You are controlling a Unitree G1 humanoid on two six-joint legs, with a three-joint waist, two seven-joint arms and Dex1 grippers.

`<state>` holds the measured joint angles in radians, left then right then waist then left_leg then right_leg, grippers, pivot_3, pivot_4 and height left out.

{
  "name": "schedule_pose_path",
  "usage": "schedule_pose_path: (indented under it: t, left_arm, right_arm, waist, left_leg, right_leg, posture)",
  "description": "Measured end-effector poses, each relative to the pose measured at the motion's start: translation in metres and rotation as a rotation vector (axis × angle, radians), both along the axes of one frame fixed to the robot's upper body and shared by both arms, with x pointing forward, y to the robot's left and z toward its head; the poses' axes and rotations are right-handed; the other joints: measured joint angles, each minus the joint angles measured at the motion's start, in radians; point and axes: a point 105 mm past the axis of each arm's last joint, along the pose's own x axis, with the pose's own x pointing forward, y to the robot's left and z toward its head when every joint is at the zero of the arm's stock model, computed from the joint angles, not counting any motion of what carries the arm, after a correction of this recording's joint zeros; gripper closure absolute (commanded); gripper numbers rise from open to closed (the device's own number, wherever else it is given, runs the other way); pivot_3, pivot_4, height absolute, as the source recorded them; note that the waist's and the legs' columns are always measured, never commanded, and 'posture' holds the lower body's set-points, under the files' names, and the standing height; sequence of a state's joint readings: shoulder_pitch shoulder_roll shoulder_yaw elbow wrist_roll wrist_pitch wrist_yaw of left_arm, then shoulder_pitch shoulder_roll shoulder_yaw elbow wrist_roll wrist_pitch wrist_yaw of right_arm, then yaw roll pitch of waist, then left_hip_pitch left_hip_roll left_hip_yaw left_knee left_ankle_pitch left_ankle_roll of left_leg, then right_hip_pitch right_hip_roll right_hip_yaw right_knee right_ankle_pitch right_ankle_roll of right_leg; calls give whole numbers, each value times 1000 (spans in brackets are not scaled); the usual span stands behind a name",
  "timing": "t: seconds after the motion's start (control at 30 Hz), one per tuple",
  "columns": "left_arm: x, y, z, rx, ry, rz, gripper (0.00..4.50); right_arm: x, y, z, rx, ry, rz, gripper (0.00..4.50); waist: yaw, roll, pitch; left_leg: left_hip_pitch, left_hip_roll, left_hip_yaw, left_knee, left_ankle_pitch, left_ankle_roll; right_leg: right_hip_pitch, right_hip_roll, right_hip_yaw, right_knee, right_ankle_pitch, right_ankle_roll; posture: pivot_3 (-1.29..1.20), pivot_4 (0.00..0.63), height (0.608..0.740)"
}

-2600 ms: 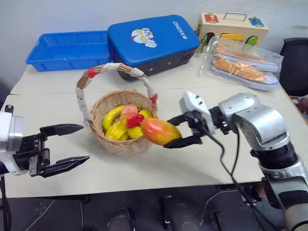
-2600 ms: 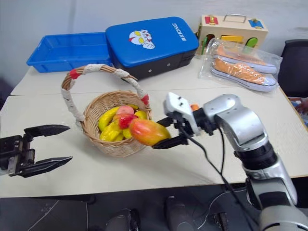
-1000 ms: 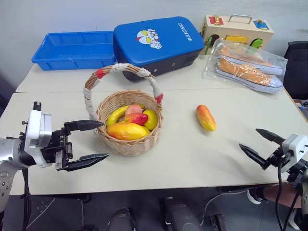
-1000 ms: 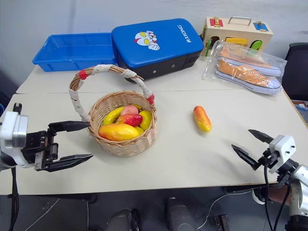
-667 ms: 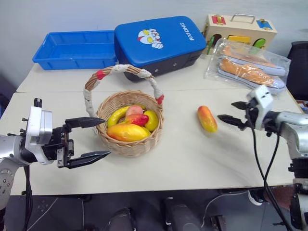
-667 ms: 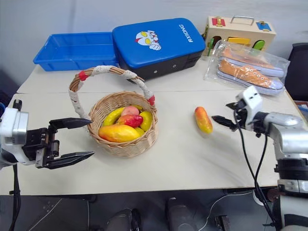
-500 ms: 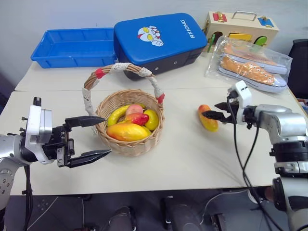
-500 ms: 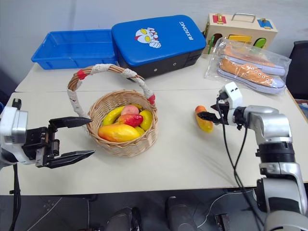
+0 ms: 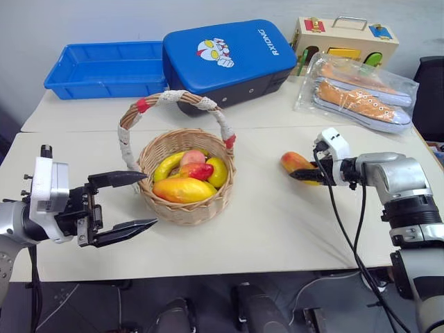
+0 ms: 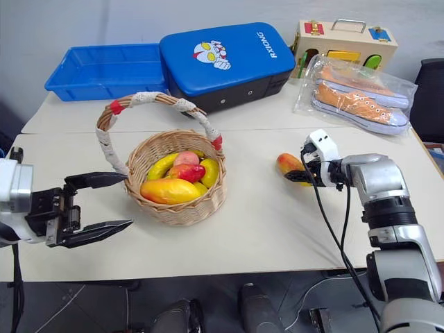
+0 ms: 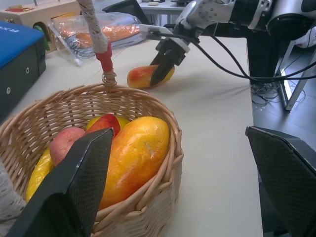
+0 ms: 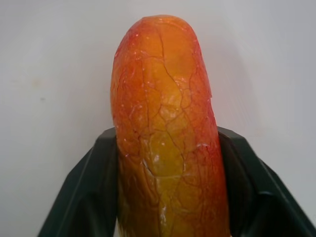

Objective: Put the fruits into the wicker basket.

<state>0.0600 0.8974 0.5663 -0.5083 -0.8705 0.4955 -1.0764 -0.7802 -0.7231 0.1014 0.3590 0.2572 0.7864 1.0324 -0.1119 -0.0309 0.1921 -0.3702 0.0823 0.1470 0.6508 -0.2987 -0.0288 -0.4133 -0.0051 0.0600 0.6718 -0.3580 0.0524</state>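
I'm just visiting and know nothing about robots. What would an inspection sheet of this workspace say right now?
Surface: pale table, two tops pushed together.
Job's things: basket holds one mango, a peach-like fruit and yellow fruit; second mango lies on the table.
Clutter: blue tray, blue case, wooden toy box, bagged shoes.
Grippers: left gripper open beside the basket; right gripper shut on the second mango.
Cables: black cable hangs from the right arm.
Surroundings: grey wall, black chair.

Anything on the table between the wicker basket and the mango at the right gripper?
No: bare table separates the wicker basket from the mango, per the left eye view.
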Motion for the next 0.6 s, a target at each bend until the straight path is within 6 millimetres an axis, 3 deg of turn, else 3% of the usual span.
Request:
schedule_pose_path:
  t: [0.17,0.3,0.6]
  left_arm:
    - [-6,14,-6,-33,22,60,0]
    - [-12,25,-9,-60,15,111,0]
    - [-19,43,-19,-100,17,236,0]
  right_arm:
    - [-50,45,42,3,-192,500,2502]
    - [-81,115,77,155,-301,764,2502]
    - [-83,227,90,206,-365,698,2502]
  waist:
    - [-2,1,1]
    - [-16,0,1]
    - [-23,-3,-2]
  left_leg:
    - [1,1,-1,-1,0,-1]
    - [2,1,-2,1,1,-2]
    - [-1,0,-3,0,2,-1]
  right_leg:
    - [0,0,-1,0,0,0]
    - [1,0,-1,3,0,0]
    - [-1,-2,-2,3,0,-1]
  posture:
    - [0,150,740]
    - [0,150,740]
    - [0,150,740]
